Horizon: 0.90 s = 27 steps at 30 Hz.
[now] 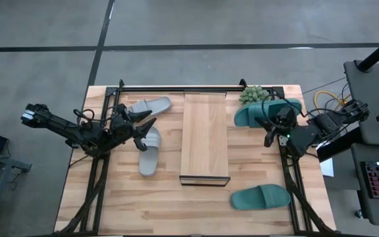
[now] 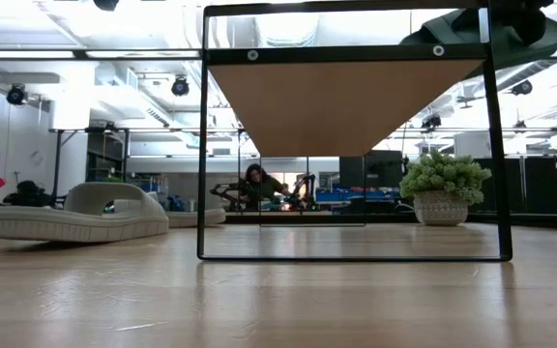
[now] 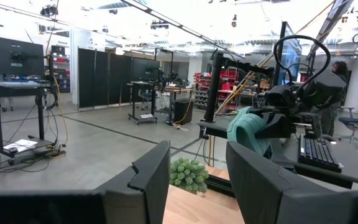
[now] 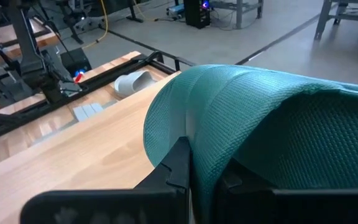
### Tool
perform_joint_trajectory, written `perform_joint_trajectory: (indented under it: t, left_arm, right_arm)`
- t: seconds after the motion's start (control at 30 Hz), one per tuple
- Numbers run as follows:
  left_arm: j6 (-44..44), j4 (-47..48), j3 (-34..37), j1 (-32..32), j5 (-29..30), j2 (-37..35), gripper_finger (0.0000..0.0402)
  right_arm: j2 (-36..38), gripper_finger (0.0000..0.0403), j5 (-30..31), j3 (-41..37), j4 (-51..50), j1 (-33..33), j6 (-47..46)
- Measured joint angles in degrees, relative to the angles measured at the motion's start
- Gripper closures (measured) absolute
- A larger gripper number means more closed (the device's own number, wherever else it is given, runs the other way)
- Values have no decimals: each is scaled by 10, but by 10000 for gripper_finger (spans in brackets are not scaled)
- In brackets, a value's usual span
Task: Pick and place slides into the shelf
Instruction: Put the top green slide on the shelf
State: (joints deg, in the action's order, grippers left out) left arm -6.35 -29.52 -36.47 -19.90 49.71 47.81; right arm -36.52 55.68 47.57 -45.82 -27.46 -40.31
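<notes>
Near the table's left edge, the left gripper (image 1: 139,129) hovers between the two grey sandals, its fingers (image 3: 148,180) spread apart with nothing between them. One grey slide (image 1: 149,105) lies near the far edge, angled toward the far end of the shelf, and the other grey slide (image 1: 149,151) lies lengthwise just beside the shelf's left side, closer to the table's middle. The shelf (image 1: 204,137) stands in the centre of the table (image 1: 110,204), running from the far edge toward the near one, and its light-wood top carries no sandal. From table height its dark frame and the underside of the plank show, with a potted plant (image 2: 444,191) behind it. That plant sits by the far edge, right of the shelf. Just beside it, the right gripper (image 1: 269,127) is clamped on a teal slide (image 1: 268,112), gripping the strap and holding it raised off the table near the shelf's right side. The second teal slide (image 1: 260,197) lies flat near the table's near right corner, crosswise to the shelf.
</notes>
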Motion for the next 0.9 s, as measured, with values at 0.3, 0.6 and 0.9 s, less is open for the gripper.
perform_joint_trajectory:
  t: [0.3,0.6,0.9]
  left_arm:
    - [0,0,0,0,0,0,260]
    - [0,0,0,0,0,0,260]
    - [0,0,0,0,0,0,260]
  right_arm:
    - [34,390,14,0,21,0,25]
    - [76,391,14,0,109,0,134]
    - [114,392,-7,0,178,0,201]
